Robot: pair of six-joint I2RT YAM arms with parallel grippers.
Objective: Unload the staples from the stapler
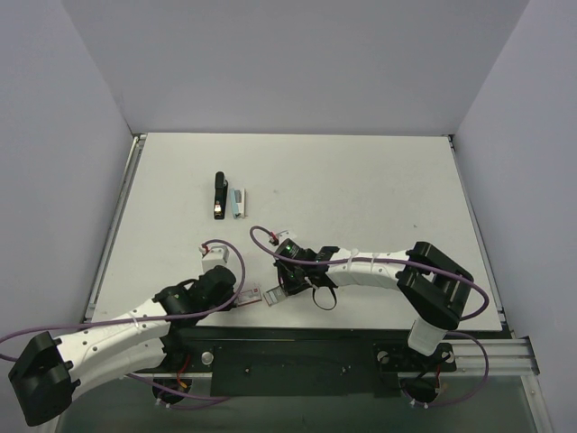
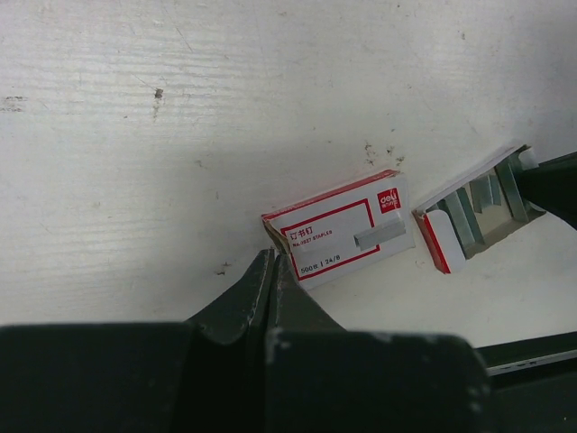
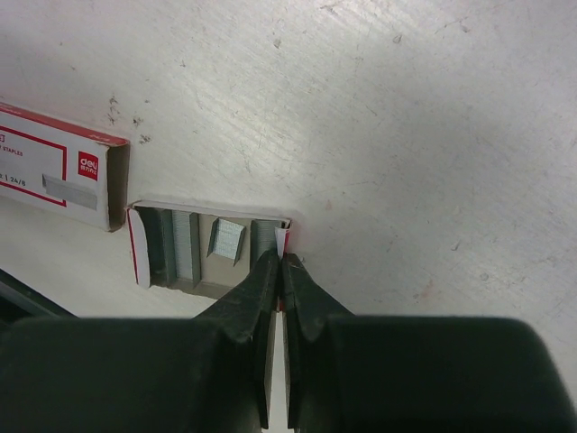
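While stapler (image 1: 218, 196) lies upper left of centre in top view, well apart from both arms, left gripper (image 2: 273, 257) fingers pressed together, pinching corner of staple box sleeve (image 2: 338, 236). Right gripper (image 3: 279, 262) fingers closed on end flap of inner tray (image 3: 137, 245), just beside sleeve, staple strips inside.

**Top view:** fixed and high above the near edge of the table (image 1: 361, 180). It looks down over the whole surface from far off, so the box (image 1: 250, 293) appears tiny.

**Left wrist view:** very near, just left of the box, facing down onto it.

**Right wrist view:** very near, right of the box, facing down on the tray (image 3: 185, 244) beside the box.

**Shared:** the box and tray show in all three views.
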